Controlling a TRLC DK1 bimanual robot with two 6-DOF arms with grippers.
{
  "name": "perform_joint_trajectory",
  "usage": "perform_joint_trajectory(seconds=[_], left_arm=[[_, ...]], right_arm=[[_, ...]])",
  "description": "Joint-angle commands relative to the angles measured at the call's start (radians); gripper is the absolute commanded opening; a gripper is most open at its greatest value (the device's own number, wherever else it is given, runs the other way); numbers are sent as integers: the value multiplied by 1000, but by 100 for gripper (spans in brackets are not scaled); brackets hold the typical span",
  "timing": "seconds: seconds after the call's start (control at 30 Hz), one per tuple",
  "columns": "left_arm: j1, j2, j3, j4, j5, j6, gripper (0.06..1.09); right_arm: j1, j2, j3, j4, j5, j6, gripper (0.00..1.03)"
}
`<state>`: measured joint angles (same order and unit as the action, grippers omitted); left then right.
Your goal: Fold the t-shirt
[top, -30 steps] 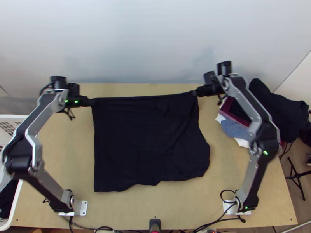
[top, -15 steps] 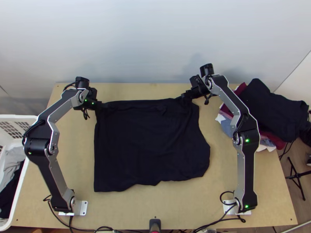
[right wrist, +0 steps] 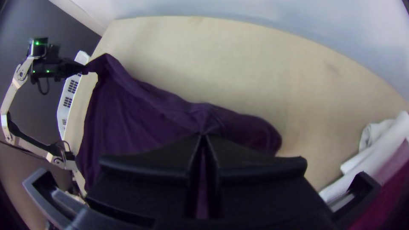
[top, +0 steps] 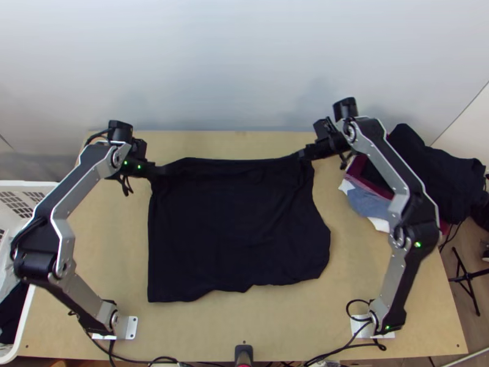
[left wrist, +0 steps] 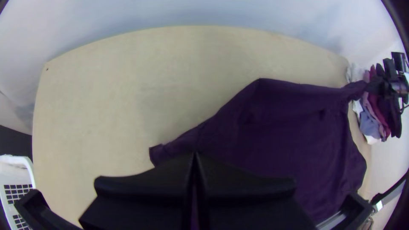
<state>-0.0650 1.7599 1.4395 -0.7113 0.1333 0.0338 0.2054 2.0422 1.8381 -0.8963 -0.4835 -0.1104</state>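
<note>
As the black left gripper (top: 160,170) and black right gripper (top: 304,155) tightly pinch the spread, dark t-shirt (top: 238,226) by its far edge, straightening looks in hand, a nearward fold next.

2 arms (top: 38,262) w/ 2 grippers (top: 161,172) – 1 t-shirt (top: 238,229), 1 tbl (top: 107,232), 1 basket (top: 36,184) – & 1 clothes pile (top: 449,183).

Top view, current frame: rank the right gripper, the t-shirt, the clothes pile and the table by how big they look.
1. Wooden table
2. Black t-shirt
3. Clothes pile, going by its visible part; the right arm covers some of it
4. Right gripper
</note>
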Motion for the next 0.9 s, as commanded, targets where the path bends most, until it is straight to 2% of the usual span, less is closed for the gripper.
perform_joint_trajectory(seconds=[0.0, 0.23, 0.43, 0.8, 0.87], left_arm=[[-81, -135, -106, -39, 0, -6, 10], [-113, -247, -220, -68, 0, -6, 10], [-85, -303, -315, -70, -32, 28, 10], [-45, -355, -438, -34, -69, 83, 10], [-45, -356, -447, -24, -70, 84, 10]], right_arm=[[-27, -155, -208, -23, -17, -32, 3], [-67, -206, -319, -66, -32, -81, 3], [-38, -224, -404, -87, -46, -137, 3], [-29, -122, -445, -76, -46, -178, 4], [-29, -103, -447, -75, -46, -183, 9]])
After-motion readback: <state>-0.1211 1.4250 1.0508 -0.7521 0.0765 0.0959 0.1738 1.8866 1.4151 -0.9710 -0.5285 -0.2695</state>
